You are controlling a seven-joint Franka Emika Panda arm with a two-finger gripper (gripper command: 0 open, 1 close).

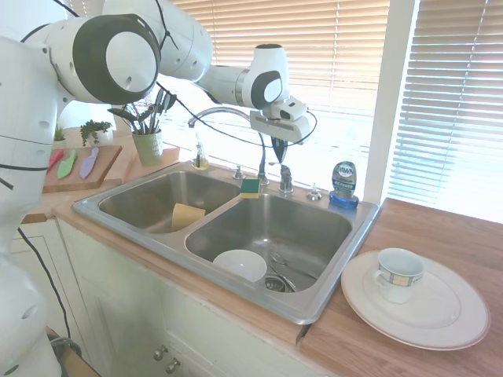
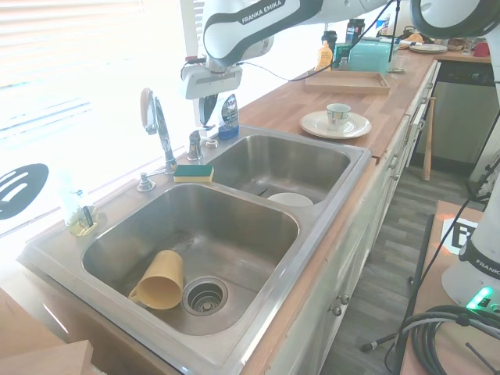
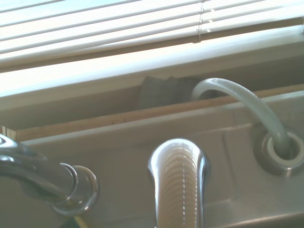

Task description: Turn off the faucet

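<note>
The faucet (image 1: 228, 112) is a thin chrome gooseneck arching toward the left side of the double sink (image 1: 330, 294); it also shows as the faucet (image 2: 158, 125) in the second exterior view. Its small chrome lever handle (image 1: 286, 179) stands just right of the tube's base, seen too as the handle (image 2: 195, 144) and, close up, the handle (image 3: 178, 190). My gripper (image 1: 278, 154) hangs straight above that handle, a short gap over it, fingers together with nothing held; the gripper (image 2: 205, 116) looks the same from the other side. I see no water running.
A blue dish-soap bottle (image 1: 343, 182) stands right of the handle, a green-yellow sponge (image 1: 250, 187) lies by the faucet base. The basins hold a yellow cup (image 1: 187, 214) and a white bowl (image 1: 240, 265). A mug (image 1: 398, 275) on plates sits right; blinds close behind.
</note>
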